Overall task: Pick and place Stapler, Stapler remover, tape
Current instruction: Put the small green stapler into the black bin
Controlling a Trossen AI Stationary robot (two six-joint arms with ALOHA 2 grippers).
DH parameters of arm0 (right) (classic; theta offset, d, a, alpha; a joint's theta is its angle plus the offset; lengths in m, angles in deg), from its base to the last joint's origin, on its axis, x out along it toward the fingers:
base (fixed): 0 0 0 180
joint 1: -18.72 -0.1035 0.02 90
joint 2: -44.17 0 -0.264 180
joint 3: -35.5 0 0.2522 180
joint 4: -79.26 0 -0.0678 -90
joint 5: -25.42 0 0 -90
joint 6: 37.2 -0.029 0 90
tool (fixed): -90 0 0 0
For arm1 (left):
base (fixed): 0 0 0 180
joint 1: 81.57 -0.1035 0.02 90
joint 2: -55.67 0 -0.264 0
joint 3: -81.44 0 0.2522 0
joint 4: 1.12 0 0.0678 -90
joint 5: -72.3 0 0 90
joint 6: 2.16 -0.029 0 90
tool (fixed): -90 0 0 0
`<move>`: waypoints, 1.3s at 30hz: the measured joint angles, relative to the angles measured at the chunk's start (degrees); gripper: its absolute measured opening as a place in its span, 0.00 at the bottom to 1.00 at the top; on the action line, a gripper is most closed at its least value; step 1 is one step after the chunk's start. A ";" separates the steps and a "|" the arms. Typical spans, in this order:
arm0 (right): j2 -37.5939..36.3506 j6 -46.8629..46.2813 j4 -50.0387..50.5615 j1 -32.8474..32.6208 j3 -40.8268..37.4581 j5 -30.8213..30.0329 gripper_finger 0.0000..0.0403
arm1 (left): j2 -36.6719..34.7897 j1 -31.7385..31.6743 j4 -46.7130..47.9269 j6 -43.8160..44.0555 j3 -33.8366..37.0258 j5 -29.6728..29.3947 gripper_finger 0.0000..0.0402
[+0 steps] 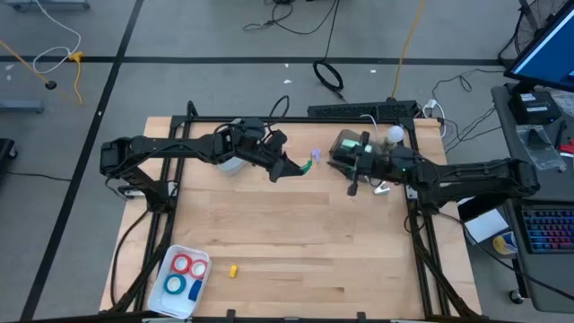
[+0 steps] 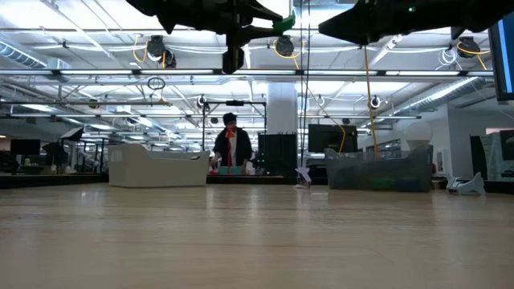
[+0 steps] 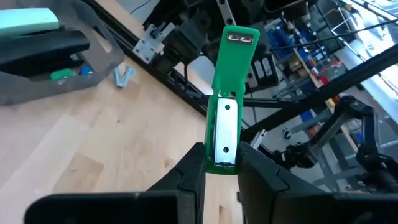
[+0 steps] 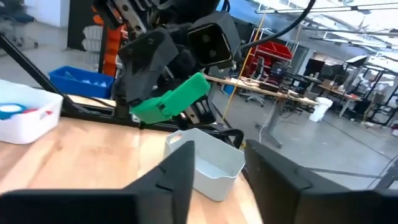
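My left gripper (image 1: 289, 169) is above the table's far middle, shut on a green stapler (image 3: 227, 106), which the right wrist view also shows as stapler (image 4: 171, 99). My right gripper (image 1: 353, 182) hovers open just right of it, holding nothing, its fingers (image 4: 180, 174) pointing at the stapler. A small pale staple remover (image 1: 315, 154) lies on the wood beyond the stapler. Red and blue tape rolls (image 1: 183, 264) lie in a white tray (image 1: 203, 257) at the near left corner. My left gripper pinches the green stapler by its rear end (image 3: 222, 160), one finger on each long side. The fingers come from the table's left and the stapler runs on along them, past their tips. It is lifted clear of the table, its green top arm (image 3: 235, 56) swung open off the metal magazine.
A grey bin (image 1: 348, 142) holding another stapler stands at the far edge, by my right gripper. A white tub (image 4: 208, 165) sits under my left arm, and a small yellow piece (image 1: 233, 270) lies near the tray. Bare wood fills the middle and near right.
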 joint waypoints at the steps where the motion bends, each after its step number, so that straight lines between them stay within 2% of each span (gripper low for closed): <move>1: 0.80 0.52 0.04 0.18 0.41 0.08 0.38 | 0.00 -0.01 -0.01 0.31 0.00 -0.01 0.17; 6: 4.99 2.96 0.05 0.09 2.44 0.33 0.53 | 0.02 -0.35 -2.05 2.92 0.00 -0.07 0.18; 11: 7.98 5.81 -0.45 -0.36 4.23 1.84 0.60 | 0.00 -0.74 -4.54 4.43 0.00 -0.86 0.17; 26: 13.33 11.58 -1.68 -0.34 10.70 1.94 0.61 | -0.02 -0.65 -3.86 6.53 0.02 -2.21 0.18; 32: 16.18 13.72 -1.80 -0.38 12.72 3.83 0.61 | -0.04 -0.58 -3.94 6.61 0.02 -2.26 0.18; 39: 16.32 16.12 -1.73 -0.40 13.43 3.61 0.61 | -0.04 -0.65 -3.95 6.94 0.02 -1.53 0.18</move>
